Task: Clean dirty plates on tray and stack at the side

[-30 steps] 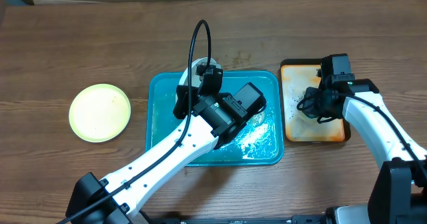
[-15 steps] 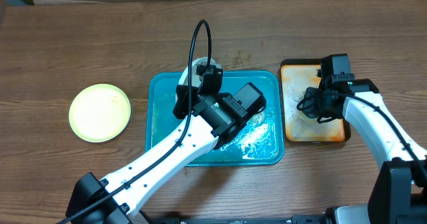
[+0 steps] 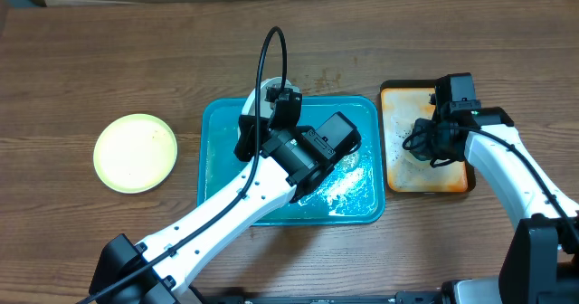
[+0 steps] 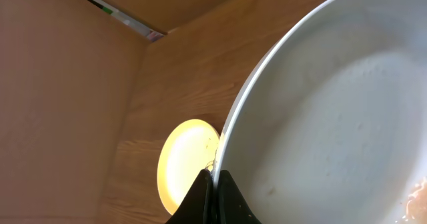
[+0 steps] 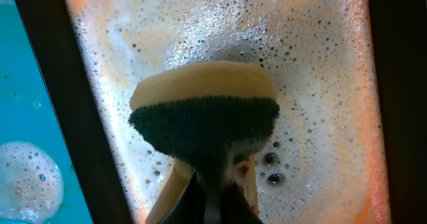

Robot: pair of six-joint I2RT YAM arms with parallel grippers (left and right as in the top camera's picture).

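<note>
L gripper: pinching white plate rim, jaws closed.
R gripper: clamping sponge, foam just below.
Change: nothing moving for 1 s; wipe's pending.

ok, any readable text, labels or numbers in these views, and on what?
None readable.
The white plate, yellow-green plate, teal tray, orange tray and sponge carry no print.
The pale strip at the wall edge in the left wrist view has dark and green marks, too blurred to read.

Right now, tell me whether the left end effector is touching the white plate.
Touching. The left wrist view shows the left end effector closed on the white plate at its rim, with no gap.
</note>
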